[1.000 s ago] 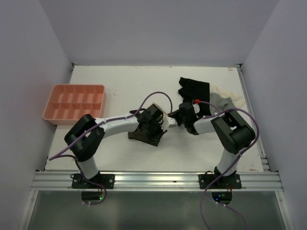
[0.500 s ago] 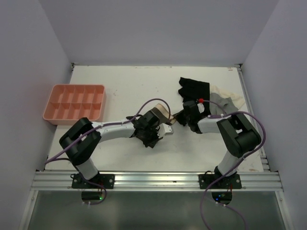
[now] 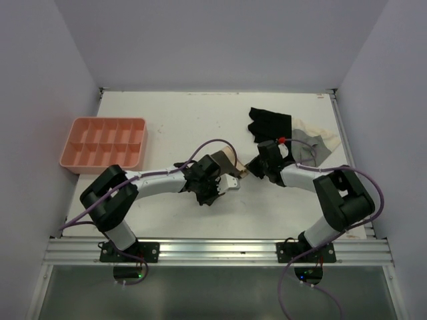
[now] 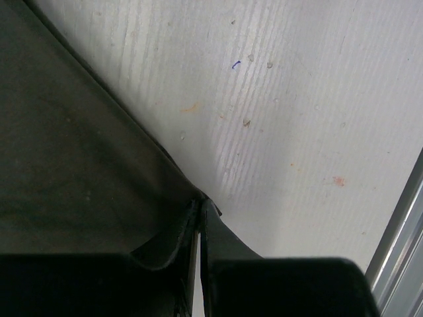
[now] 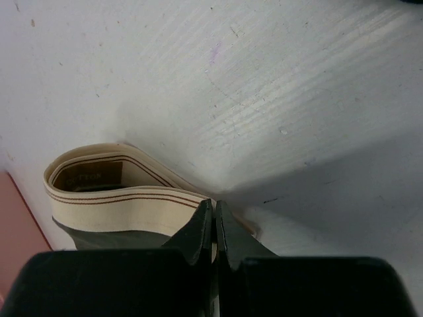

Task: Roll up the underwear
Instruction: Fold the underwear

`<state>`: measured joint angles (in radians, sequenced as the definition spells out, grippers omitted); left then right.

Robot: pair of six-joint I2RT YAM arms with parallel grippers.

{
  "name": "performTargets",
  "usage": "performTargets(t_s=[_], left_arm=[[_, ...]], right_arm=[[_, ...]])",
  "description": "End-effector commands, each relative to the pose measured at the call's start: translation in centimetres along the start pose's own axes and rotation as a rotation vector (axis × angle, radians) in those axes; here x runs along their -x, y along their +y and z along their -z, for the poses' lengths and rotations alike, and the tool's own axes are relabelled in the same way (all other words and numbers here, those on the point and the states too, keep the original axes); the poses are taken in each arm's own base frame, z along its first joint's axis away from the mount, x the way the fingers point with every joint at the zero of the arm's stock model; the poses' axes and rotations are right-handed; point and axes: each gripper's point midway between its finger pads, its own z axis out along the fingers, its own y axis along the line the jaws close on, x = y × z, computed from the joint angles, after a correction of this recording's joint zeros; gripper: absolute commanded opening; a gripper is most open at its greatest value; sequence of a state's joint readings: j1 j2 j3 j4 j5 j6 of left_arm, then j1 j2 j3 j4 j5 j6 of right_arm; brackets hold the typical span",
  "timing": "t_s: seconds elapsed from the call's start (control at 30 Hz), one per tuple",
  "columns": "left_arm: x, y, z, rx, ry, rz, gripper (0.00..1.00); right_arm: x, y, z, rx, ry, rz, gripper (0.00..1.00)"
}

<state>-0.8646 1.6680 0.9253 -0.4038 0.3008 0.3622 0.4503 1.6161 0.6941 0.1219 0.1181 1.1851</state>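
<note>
- Underwear (image 3: 208, 195) sits mid-desk, a little toward the near edge, bunched into a small dark bundle between the two claws.
- Waistband (image 5: 119, 198) stands up as an open beige loop on the bundle's right side. It is not wound tight.
- Right claw (image 5: 213, 210): fingers pressed together, with the band running into the tips and a scrap showing past them. It is pinching the waistband.
- Left claw (image 4: 199, 210): only a thin slit between the fingers, the dark cloth's edge caught at the tips. It looks like a pinch on the fabric, possibly a light one.
- Desk (image 3: 167, 120) is bare around the bundle. The black garment (image 3: 270, 123) and pale garment (image 3: 323, 141) lie at the far right, near the right arm. The pink tray (image 3: 103, 120) sits at the left edge, well apart.
- Risk: if the left pinch slackens, the bundle likely springs open, since soft cloth will not hold its shape.
- Risk: the loose waistband loop could leave a slack roll.
- Risk: the claws work almost touching, so any pull toward each other could knock fingers.
- Risk: a tug by the right claw may drag the bundle toward the black garment.
- Against a second ago: the cloth lay wider then, a flat dark patch under the left claw, and is now gathered smaller. The left arm's elbow has swung toward the near left, and the right arm's elbow toward the near right.
</note>
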Motion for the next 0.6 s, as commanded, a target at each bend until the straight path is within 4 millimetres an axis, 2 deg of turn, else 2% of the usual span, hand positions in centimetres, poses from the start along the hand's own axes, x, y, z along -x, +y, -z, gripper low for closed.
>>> performTargets(t_s=[0.0, 0.13, 0.23, 0.57], left_arm=[[-5.5, -0.5, -0.3, -0.01, 0.191, 0.03, 0.09], [-5.5, -0.6, -0.3, -0.014, 0.194, 0.033, 0.09], [-5.2, -0.6, -0.1, -0.014, 0.188, 0.036, 0.09], [-4.9, -0.4, 0.3, -0.011, 0.184, 0.037, 0.11]], right_arm=[[1.2, -0.4, 1.7, -0.015, -0.048, 0.028, 0.0], [1.5, 1.1, 2.6, 0.036, -0.045, 0.032, 0.0], [1.1, 1.2, 2.6, 0.041, -0.022, 0.011, 0.0], [-2.6, -3.0, -1.6, -0.025, 0.075, -0.058, 0.0]])
